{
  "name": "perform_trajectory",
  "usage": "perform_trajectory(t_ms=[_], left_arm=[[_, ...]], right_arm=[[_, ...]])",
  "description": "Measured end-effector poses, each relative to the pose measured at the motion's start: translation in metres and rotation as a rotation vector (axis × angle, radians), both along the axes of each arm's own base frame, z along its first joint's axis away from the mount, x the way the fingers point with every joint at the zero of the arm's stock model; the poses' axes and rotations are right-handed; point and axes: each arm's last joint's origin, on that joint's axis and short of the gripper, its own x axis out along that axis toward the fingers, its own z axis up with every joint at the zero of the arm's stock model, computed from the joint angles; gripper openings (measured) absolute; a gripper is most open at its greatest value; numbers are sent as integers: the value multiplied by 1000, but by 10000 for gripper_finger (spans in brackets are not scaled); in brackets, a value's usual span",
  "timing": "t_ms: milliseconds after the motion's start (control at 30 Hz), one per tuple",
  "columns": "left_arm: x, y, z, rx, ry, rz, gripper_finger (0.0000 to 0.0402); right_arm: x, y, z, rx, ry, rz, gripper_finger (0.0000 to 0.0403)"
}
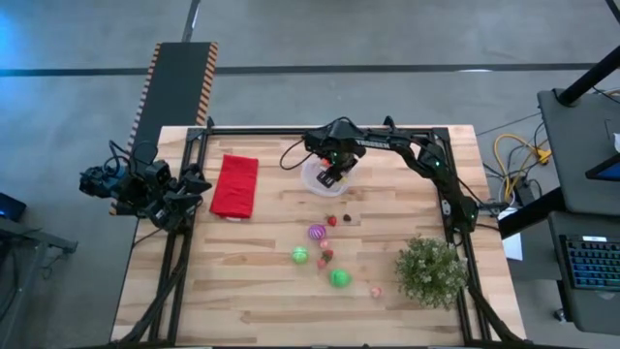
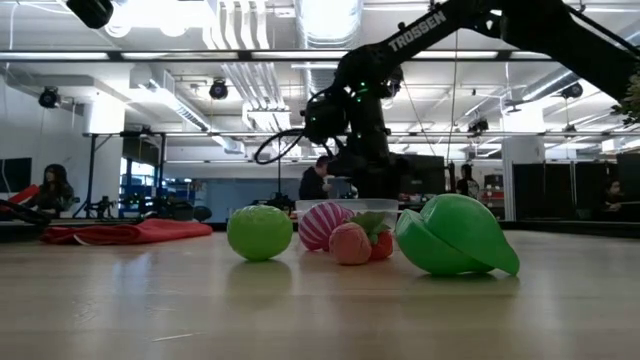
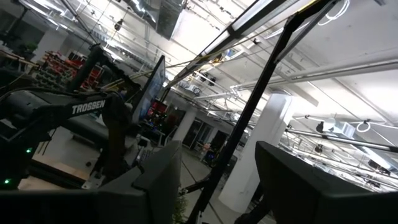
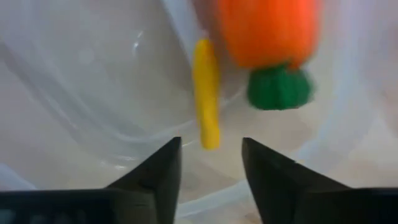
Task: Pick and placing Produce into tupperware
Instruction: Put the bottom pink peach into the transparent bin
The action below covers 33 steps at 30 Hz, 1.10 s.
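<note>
Two tools here: the right tool (image 4: 210, 163) hangs over the tupperware (image 1: 317, 176), fingers apart and empty, carrot (image 4: 267, 34) and a yellow piece (image 4: 206, 93) inside. Left tool (image 1: 189, 189) waits off the desk edge, parted.

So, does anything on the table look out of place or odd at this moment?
Nothing stands out. The right gripper hangs open over the tupperware, which holds an orange carrot and a yellow piece. The other produce lies loose on the table, as expected.
</note>
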Motion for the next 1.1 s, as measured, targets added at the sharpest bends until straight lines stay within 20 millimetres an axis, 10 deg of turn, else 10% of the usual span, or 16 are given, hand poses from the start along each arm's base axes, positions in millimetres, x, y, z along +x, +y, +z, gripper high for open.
perform_trajectory(t_ms=[500, 1100], left_arm=[[0, 1, 0, -5, 3, 18, 192], [0, 0, -1, -3, 10, 17, 192]], right_arm=[[-31, 43, 120, -116, -157, 5, 232], [-79, 241, 72, 196, 36, 222, 231]])
